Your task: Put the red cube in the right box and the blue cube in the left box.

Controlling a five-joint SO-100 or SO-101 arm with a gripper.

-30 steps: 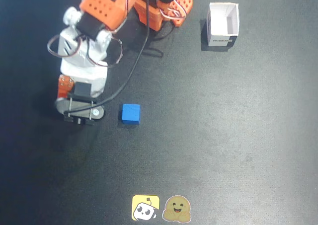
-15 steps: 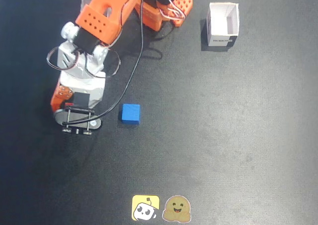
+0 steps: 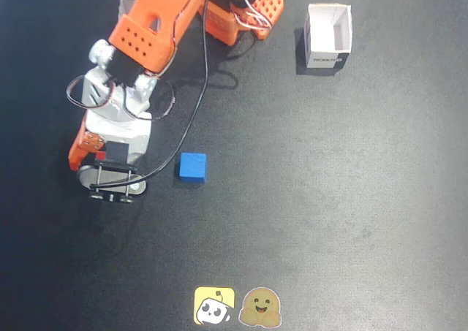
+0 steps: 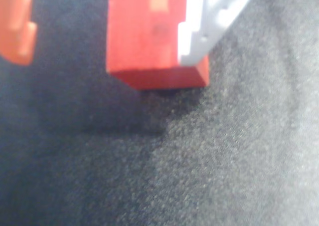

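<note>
I see my end effector (image 4: 104, 31) spread around the red cube (image 4: 149, 41); it looks light, rigid, best pinched on flat opposite faces.

Black matte table (image 3: 351, 199). On it: blue cube (image 3: 192, 167) near centre-left, open white box (image 3: 327, 36) upright at top right, red cube (image 4: 149, 41) in wrist view, two small stickers (image 3: 238, 307) at bottom edge.
</note>
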